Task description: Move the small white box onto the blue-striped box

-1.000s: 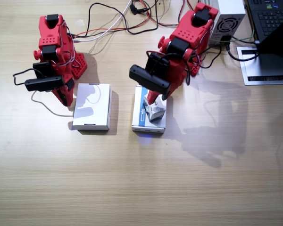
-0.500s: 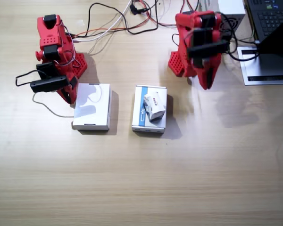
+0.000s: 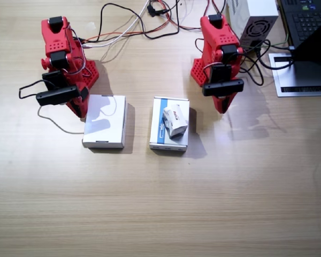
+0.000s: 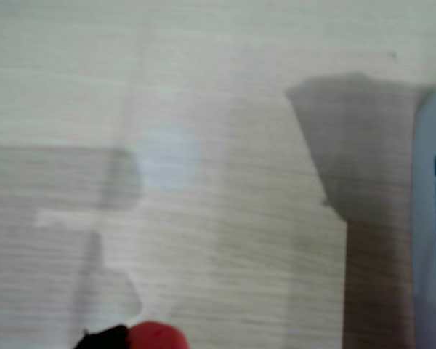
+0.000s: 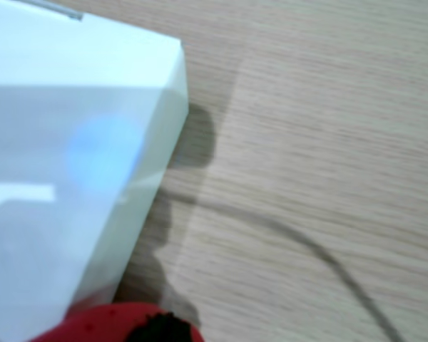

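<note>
The small white box (image 3: 175,121) lay tilted on the blue-striped box (image 3: 161,135); a wrist view showed only that box's edge (image 4: 432,233) at 3 o'clock. Neither arm's fingers could be judged; bare counter (image 3: 160,209) lay around.

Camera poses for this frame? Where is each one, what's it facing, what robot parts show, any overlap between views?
Fixed view: overhead, looking down at the table; shows both red arms, the small white box lying on the blue-striped box, and the plain white box.
A wrist view: on the left arm, facing bare tabletop; the blue-striped box's edge at the right border, a red tip at the bottom.
Another wrist view: on the right arm, facing the plain white box; a red tip at the bottom.
Shared: each wrist view's box also appears in the fixed view.
</note>
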You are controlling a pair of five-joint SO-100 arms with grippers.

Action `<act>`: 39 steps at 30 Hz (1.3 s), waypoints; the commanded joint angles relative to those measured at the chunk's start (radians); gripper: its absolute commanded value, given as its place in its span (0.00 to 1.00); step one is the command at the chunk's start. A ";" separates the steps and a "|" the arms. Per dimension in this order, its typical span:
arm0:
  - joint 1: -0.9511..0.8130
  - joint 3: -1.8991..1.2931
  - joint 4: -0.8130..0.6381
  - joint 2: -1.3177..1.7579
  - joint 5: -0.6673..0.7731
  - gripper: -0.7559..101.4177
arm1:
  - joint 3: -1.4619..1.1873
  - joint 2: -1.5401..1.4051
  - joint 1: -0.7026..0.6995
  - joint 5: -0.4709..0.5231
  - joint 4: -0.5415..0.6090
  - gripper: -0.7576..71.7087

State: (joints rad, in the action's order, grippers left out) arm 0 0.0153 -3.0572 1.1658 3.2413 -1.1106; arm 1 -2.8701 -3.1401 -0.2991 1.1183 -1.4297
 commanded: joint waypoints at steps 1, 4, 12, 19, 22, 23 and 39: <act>-0.055 0.018 0.037 0.028 -0.029 0.01 | 0.018 -0.026 0.028 -0.006 -0.020 0.01; -0.092 0.018 0.037 0.028 -0.020 0.01 | 0.018 -0.028 0.112 0.031 -0.023 0.01; -0.092 0.018 0.037 0.031 -0.020 0.01 | 0.018 -0.026 0.196 0.044 -0.023 0.01; -0.066 0.018 0.037 0.031 -0.017 0.01 | 0.018 -0.026 0.253 0.054 -0.025 0.01; -0.066 0.018 0.037 0.031 -0.017 0.01 | 0.018 -0.026 0.249 0.054 -0.025 0.01; -0.066 0.018 0.037 0.031 -0.017 0.01 | 0.018 -0.026 0.249 0.054 -0.025 0.01; -0.066 0.018 0.037 0.031 -0.017 0.01 | 0.018 -0.026 0.204 0.041 -0.025 0.03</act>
State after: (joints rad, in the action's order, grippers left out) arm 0 -0.0383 -3.0572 1.1689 3.2413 -1.1091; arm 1 -2.8701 -3.1401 -0.0660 1.1490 -1.4297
